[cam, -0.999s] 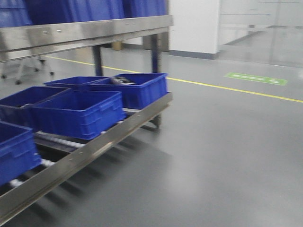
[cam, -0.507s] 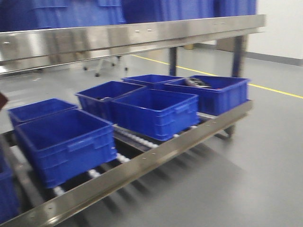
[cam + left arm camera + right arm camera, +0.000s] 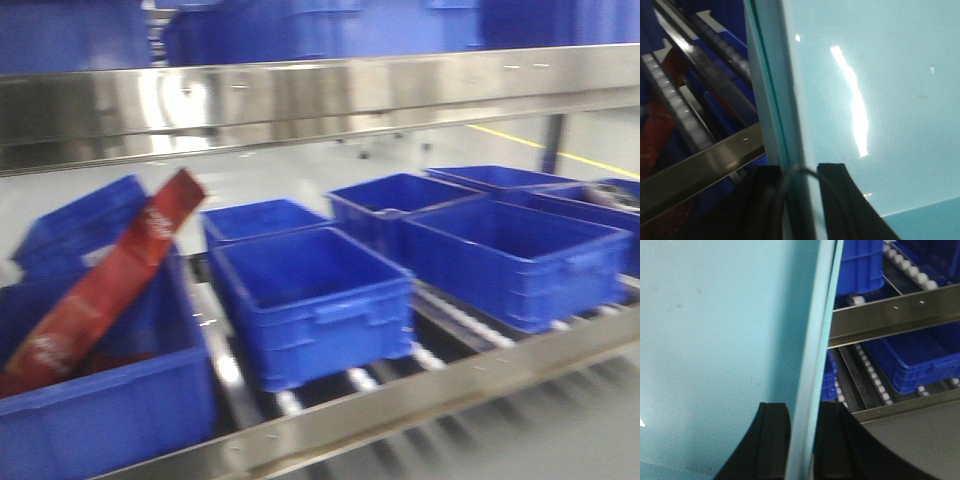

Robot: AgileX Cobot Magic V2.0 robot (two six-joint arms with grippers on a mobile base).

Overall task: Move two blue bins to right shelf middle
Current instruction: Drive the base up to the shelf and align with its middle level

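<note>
Ahead, dark-blue crates (image 3: pixel 310 300) crowd roller rack (image 3: pixel 400 410).

Front view motion-blurred, glare on steel rail (image 3: pixel 300 100) (overhead light), streak on cyan bin (image 3: pixel 880 90)

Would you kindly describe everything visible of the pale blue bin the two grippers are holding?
The pale blue bin looks like smooth, glossy cyan plastic with plain sides and a thin rim, catching a bright glare streak. Only its walls show, close up in both wrist views. The left gripper and right gripper each straddle a wall edge with black fingers on either side. It is held up near the steel rack rail.
</note>
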